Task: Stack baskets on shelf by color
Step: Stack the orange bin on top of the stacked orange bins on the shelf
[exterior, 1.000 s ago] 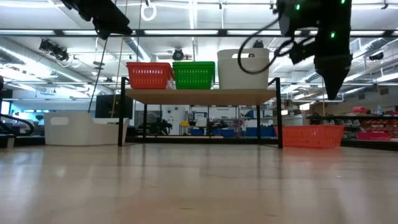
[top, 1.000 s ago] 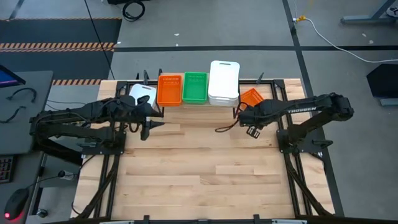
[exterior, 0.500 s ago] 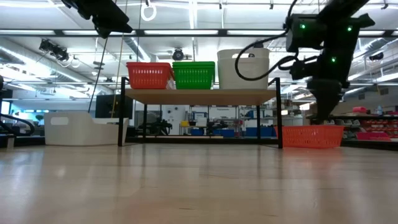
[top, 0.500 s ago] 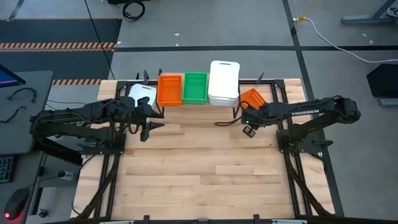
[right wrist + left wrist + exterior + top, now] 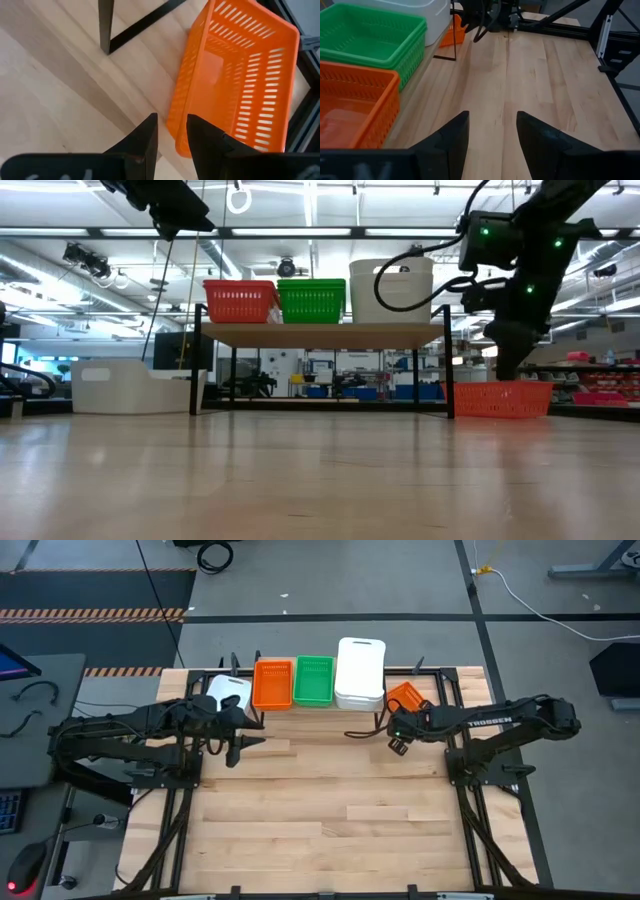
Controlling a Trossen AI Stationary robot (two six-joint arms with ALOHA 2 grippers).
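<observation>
While orange [image 5: 272, 683], green [image 5: 313, 680] and white baskets [image 5: 360, 672] already sit on the shelf [image 5: 320, 334], the right gripper [image 5: 397, 744], fingers parted and empty, hovers beside a loose orange basket [image 5: 237, 80] on the table; a white basket [image 5: 135, 389] also waits, left gripper [image 5: 490, 135] spread, idle.
</observation>
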